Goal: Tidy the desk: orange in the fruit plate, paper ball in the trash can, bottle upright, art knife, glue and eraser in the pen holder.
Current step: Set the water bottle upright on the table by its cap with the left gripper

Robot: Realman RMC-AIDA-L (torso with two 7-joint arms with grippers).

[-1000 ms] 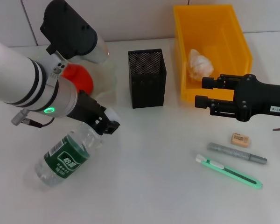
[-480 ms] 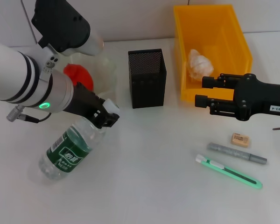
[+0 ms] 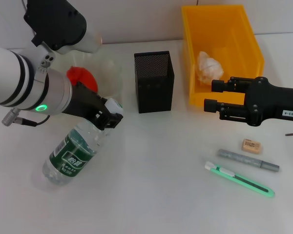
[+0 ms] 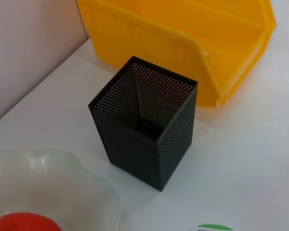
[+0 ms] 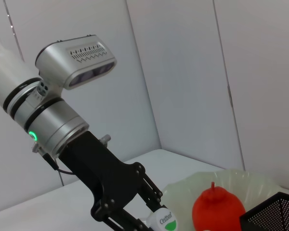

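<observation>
Orange already sitting in the clear fruit plate, paper ball already in the yellow bin serving as trash can, so two items look done

Mid-step on the bottle: tilted, base low on the table, cap end up and pinched in the left gripper, fingers clamped on the white cap. Not upright yet

Nothing in the black mesh pen holder, empty per the left wrist view. Left to do: art knife with the green body, grey glue stick and eraser, all lying loose on the table on the right side, close together but not touching, well apart from the holder

Right gripper parked just in front of the bin, above the eraser area, fingers spread apart, holding nothing

Roughly a third done by count, judging from layout

Readable text: green label on the bottle with white characters, not legible in the head view. Cap top in the right wrist view reads something like "C'estbon", with a green mark under it. Small white tag on the right arm reads "103-4". Print on the eraser too small to read
</observation>
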